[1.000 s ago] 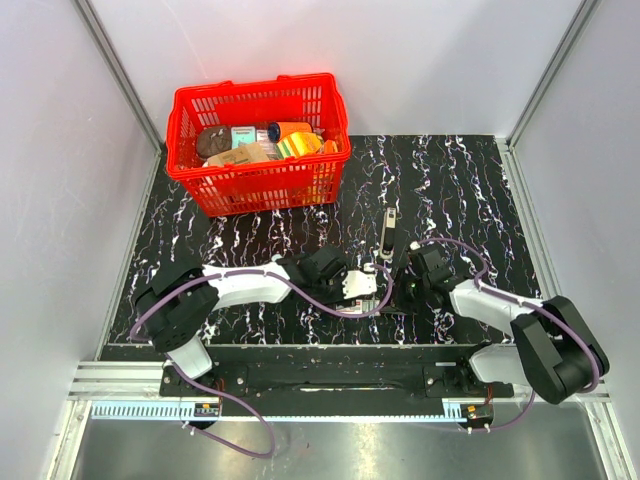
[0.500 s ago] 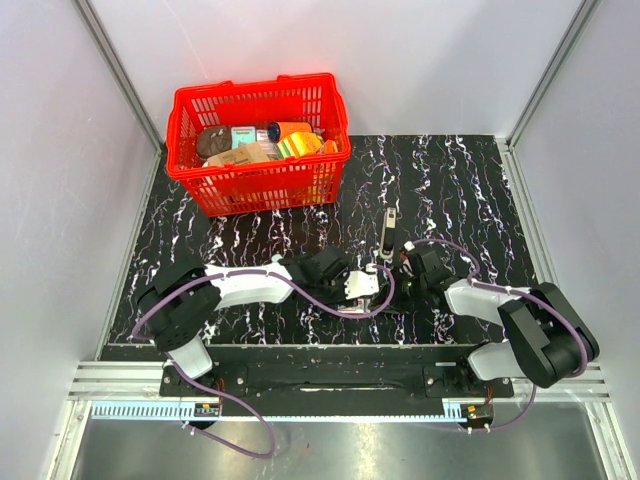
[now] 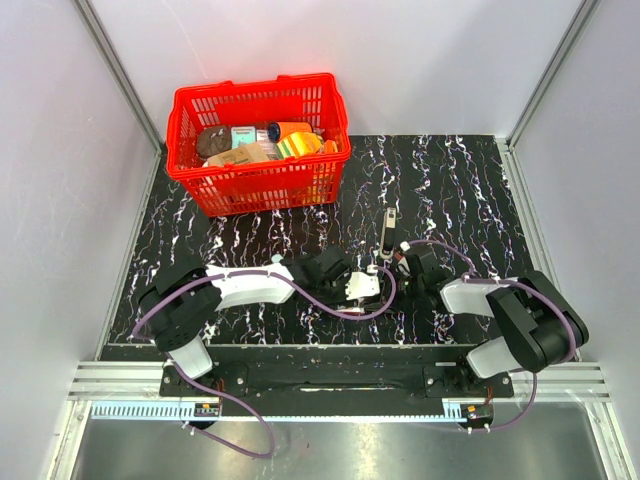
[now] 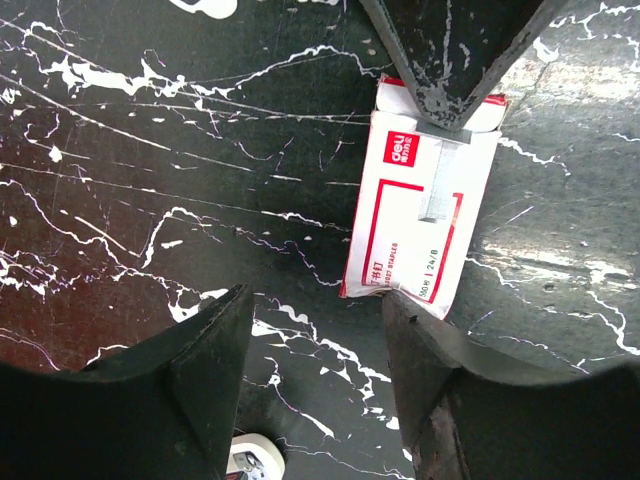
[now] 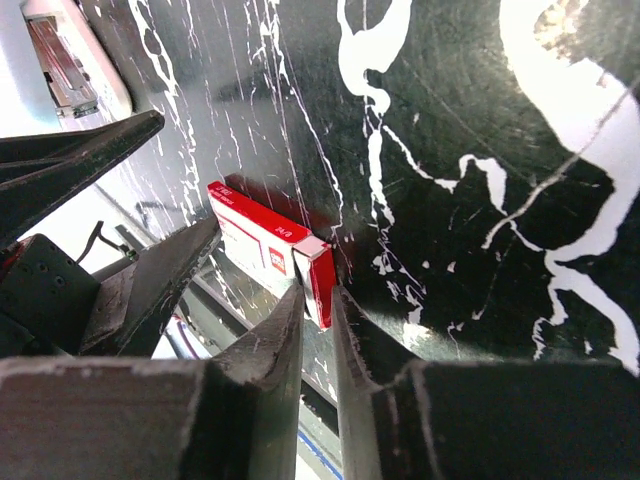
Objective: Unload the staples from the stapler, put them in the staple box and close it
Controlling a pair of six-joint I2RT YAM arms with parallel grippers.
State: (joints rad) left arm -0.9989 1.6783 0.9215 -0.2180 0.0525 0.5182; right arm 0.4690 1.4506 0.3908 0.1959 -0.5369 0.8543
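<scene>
The black white-veined desk [image 3: 470, 190] carries a red plastic basket [image 3: 262, 185] far beyond my left pincer [image 4: 318, 298]. The grey metal stapler [image 3: 387, 234] lies just beyond my right pincer [image 5: 318, 298], its long axis running away from me, so the right arm is nearer. A red-and-white cardboard staple box [image 4: 420, 220] sits just ahead of the left pincer, which gapes empty. The right pincer is nearly closed at the box's flap end; whether it pinches, I cannot tell.

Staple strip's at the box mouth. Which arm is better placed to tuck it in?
Right. The right fingers sit at the staple box's open end, directly over the staple strip. The left fingers stand open at the box's other end, off the strip.
</scene>
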